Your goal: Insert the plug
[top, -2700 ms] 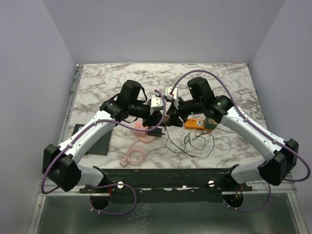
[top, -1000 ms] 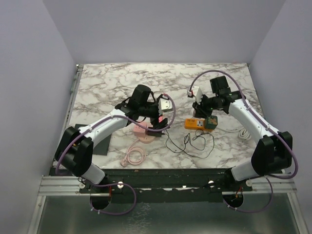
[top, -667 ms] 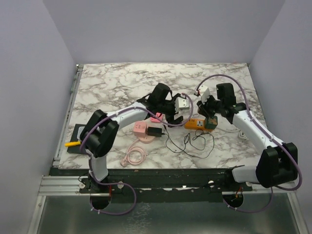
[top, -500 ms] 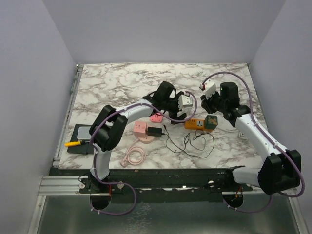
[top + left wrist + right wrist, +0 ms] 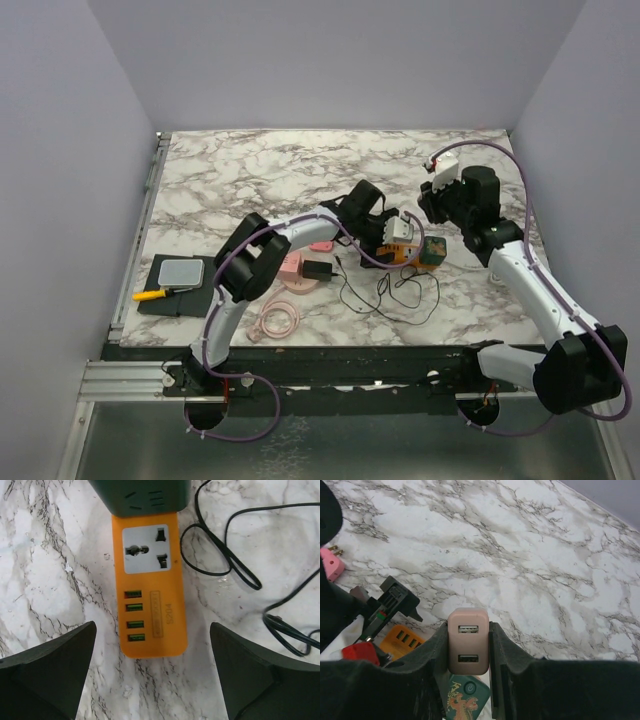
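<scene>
A black mat (image 5: 160, 303) lies at the marble table's (image 5: 250, 180) left edge, with a pink cable (image 5: 277, 320) coiled near the front edge. The back half of the marble stands open. At centre, the left gripper (image 5: 152, 624) hovers, jaws spread wide, over the orange power strip (image 5: 170, 615). Bare marble flanks the strip and a black cable (image 5: 227, 560) loops at its right. Right of centre, the right gripper (image 5: 468, 630) pinches the pink plug (image 5: 468, 652). Its long axis runs along the fingers, its two-port face toward the wrist camera, prongs hidden.

Marble table (image 5: 250, 170) — power strip (image 5: 150, 595), black cable (image 5: 225, 555)
</scene>
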Motion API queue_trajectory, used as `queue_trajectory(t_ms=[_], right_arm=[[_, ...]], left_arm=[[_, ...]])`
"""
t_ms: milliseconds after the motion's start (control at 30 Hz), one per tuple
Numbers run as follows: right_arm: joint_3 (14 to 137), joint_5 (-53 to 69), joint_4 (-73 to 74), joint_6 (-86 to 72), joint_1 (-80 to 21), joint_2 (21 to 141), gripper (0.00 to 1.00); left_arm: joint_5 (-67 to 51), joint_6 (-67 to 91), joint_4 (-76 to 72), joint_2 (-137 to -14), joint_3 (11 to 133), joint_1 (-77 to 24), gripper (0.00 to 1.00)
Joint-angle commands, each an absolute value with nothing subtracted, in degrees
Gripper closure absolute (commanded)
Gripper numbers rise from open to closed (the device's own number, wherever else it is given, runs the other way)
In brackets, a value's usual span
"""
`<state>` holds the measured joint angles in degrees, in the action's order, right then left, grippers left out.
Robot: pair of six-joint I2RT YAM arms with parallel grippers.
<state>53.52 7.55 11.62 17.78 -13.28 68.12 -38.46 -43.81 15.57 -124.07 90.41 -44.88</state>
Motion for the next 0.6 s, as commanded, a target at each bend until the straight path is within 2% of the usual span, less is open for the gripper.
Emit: queue_trajectory(t_ms=[0, 167, 300, 367, 433, 567], right_arm=[[52.5, 5.2, 9.9, 16.2, -13.1, 66.2, 0.99], [52.3, 4.3, 9.6, 15.9, -13.1, 65.3, 0.99], [52.6, 4.9, 9.8, 16.0, -13.1, 65.4, 0.99], [52.7, 6.3, 9.8, 15.7, -13.1, 65.5, 0.99], [52.9, 8.5, 10.2, 15.4, -13.0, 65.5, 0.99], [53.6, 13.2, 11.5, 15.2, -13.1, 66.3, 0.99]], left_arm=[[-39.1, -45.3, 17.9, -128.6, 96.8, -44.7, 0.06], [-40.6, -48.5, 22.4, -132.0, 101.6, -44.6, 0.18], [-42.3, -57.2, 30.8, -132.2, 102.6, -44.4, 0.47], [-42.6, -63.7, 38.2, -132.8, 104.2, -44.0, 0.57], [-41.5, -68.0, 43.6, -133.4, 105.3, -43.4, 0.60], [-39.2, -70.5, 45.4, -133.1, 104.7, -41.1, 0.64]])
